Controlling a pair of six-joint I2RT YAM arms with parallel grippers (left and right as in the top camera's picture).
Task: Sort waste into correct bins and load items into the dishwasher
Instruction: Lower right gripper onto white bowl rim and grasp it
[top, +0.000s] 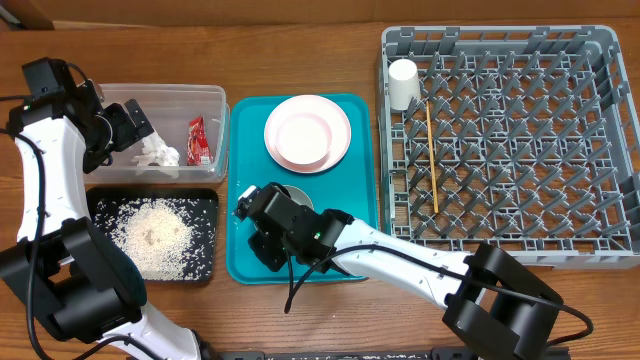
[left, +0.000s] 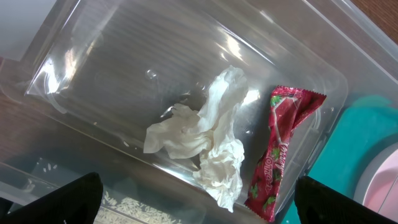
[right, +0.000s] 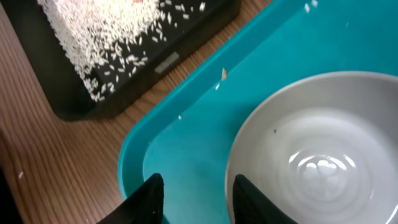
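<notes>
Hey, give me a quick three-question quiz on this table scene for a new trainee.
1. True or false: the red wrapper lies in the clear tub beside the tissue.
2. The rice sits in: A teal tray, B black tray, C clear tub?
3. What does the right hand straddle?
Key: 1 true; 2 B; 3 the grey-white bowl's rim.

Only print in view: white lettering running lengthwise on the red snack wrapper, lying in the clear tub. Too blurred to read, no brand recoverable. The black tray has a small raised mark on its rim, illegible. Nothing else is labelled.
</notes>
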